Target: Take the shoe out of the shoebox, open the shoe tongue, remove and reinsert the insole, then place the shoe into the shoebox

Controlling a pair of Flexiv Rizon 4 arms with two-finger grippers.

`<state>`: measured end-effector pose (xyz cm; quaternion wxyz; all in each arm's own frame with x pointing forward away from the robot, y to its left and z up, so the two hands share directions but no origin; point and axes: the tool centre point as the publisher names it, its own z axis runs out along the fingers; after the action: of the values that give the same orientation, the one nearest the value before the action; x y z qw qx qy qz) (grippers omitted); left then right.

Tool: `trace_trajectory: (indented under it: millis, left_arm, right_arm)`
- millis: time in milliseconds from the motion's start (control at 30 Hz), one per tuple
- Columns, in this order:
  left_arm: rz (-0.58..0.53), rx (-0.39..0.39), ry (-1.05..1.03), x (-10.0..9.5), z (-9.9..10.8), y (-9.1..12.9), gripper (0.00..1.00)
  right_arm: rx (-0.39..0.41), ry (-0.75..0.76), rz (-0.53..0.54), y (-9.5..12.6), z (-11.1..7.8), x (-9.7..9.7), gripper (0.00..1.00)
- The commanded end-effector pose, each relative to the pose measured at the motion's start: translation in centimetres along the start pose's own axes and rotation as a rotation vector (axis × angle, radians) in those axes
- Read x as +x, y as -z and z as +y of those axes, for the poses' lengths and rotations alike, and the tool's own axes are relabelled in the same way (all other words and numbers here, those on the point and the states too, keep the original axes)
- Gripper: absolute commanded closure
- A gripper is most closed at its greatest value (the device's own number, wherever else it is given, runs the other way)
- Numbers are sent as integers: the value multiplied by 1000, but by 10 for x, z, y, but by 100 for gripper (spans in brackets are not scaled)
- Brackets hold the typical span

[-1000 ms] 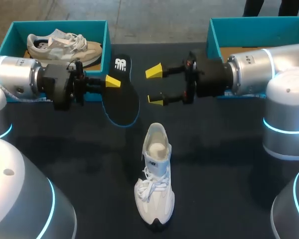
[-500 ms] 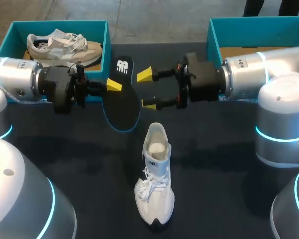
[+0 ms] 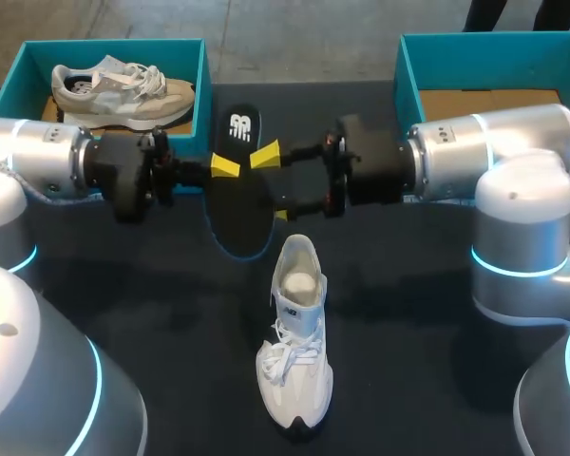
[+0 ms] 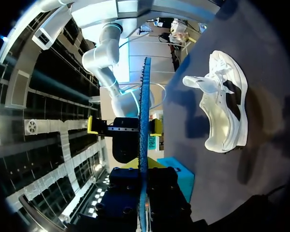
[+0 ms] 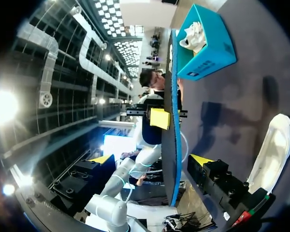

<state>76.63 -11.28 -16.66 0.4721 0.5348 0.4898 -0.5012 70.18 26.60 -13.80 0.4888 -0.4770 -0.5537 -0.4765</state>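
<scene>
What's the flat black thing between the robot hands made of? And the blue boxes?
The insole looks like thin foam with a matte black cloth face; seen edge-on, it shows a blue layer. The left shoebox and right shoebox look like cardboard, with smooth teal walls and a plain brown floor showing inside the right one.

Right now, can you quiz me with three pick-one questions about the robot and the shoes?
1. Where is the white lace-up shoe? A on a chair; B on the dark table; C hanging from a hook.
2. How many teal cardboard shoeboxes are there? A one; B two; C four.
3. What is the right claw doing? A standing open; B squeezing the white shoe; C hiding out of view.
Answers: B, it rests on the table. B, one sits at each far corner. A, its yellow tips stand apart either side of the black foam insole that the left claw holds.
</scene>
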Motion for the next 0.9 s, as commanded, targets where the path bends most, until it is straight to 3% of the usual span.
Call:
trace_trajectory:
  millis: [33, 67, 133, 633, 900]
  left_arm:
    - [-4, -5, -13, 1, 3, -6, 100]
    - [-4, -6, -14, 1, 4, -6, 100]
    - [-10, -9, -15, 0, 5, -6, 100]
    - [-50, -12, -7, -5, 3, -14, 100]
    - [-76, -42, -10, -9, 7, -11, 100]
  right_arm:
    - [9, 1, -5, -9, 4, -1, 40]
    - [10, 2, -6, -9, 4, -1, 51]
    - [11, 2, -4, -10, 4, -2, 53]
    - [-11, -11, -10, -12, 8, -8, 53]
    - [-77, -18, -15, -5, 6, -15, 54]
